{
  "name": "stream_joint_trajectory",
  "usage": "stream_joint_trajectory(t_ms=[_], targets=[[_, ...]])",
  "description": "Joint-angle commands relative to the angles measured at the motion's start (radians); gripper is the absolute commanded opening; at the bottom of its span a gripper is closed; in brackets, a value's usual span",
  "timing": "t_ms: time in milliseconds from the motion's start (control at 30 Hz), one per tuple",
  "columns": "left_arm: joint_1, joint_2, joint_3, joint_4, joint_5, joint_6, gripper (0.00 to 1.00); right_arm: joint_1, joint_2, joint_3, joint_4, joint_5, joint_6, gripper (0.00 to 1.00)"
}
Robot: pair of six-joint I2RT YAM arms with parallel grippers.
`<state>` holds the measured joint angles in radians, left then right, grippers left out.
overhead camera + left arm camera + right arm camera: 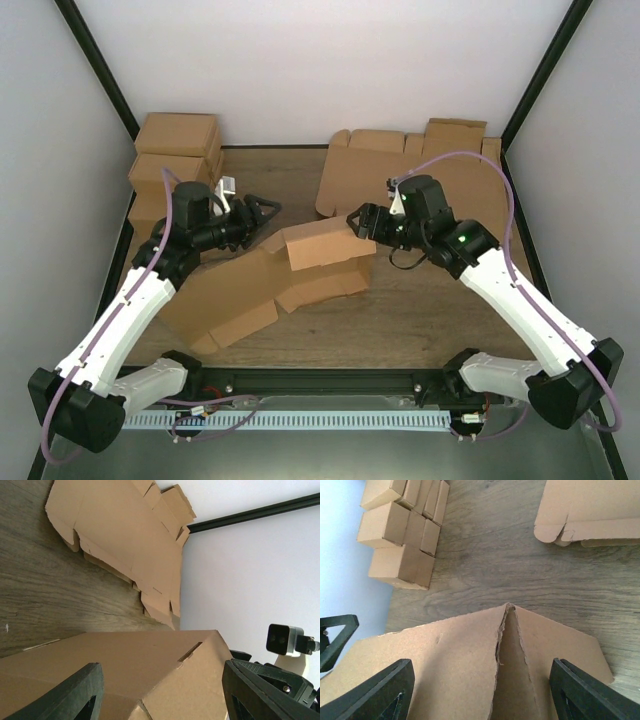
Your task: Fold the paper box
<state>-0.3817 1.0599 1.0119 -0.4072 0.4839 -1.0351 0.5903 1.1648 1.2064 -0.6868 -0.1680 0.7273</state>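
The paper box (310, 262) lies mid-table, partly folded, with one panel raised like a ridge and flat flaps spread toward the front left. My left gripper (262, 212) hovers at the ridge's left end. Its fingers stand wide apart, open, with the brown panel (125, 660) between and below them. From the right, my right gripper (358, 222) meets the ridge's other end, also open. In its wrist view the fingertips (380, 690) straddle the cardboard (445, 665), where two panels meet at a torn-looking seam (507, 630). Neither gripper visibly clamps the box.
Several finished small boxes (178, 150) are stacked at the back left corner (400, 535). A sheaf of flat cardboard blanks (400, 170) lies at the back right (125, 535). Black frame posts and white walls enclose the wooden table (440, 310).
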Motion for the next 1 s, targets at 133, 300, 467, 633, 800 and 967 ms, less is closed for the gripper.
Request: stream_joint_trajectory(t_ms=[133, 300, 467, 633, 800, 967], targets=[[-0.004, 0.029, 0.147, -0.115, -0.039, 0.165, 0.76, -0.006, -0.055, -0.045, 0.083, -0.052, 0.052, 0.78], [-0.004, 0.101, 0.359, -0.362, -0.087, 0.450, 0.85, -0.011, -0.041, -0.024, 0.087, -0.051, 0.040, 0.79], [-0.004, 0.088, 0.438, -0.550, -0.137, 0.690, 0.86, -0.013, -0.033, -0.016, 0.091, -0.052, 0.030, 0.79], [-0.005, 0.024, 0.421, -0.614, -0.169, 0.840, 0.85, -0.014, -0.019, -0.015, 0.102, -0.064, 0.026, 0.79], [-0.004, -0.059, 0.407, -0.639, -0.181, 0.965, 0.85, -0.013, -0.005, -0.012, 0.105, -0.075, 0.023, 0.79], [-0.053, -0.095, 0.385, -0.665, -0.209, 1.026, 0.85, -0.014, 0.004, -0.006, 0.103, -0.074, 0.018, 0.79]])
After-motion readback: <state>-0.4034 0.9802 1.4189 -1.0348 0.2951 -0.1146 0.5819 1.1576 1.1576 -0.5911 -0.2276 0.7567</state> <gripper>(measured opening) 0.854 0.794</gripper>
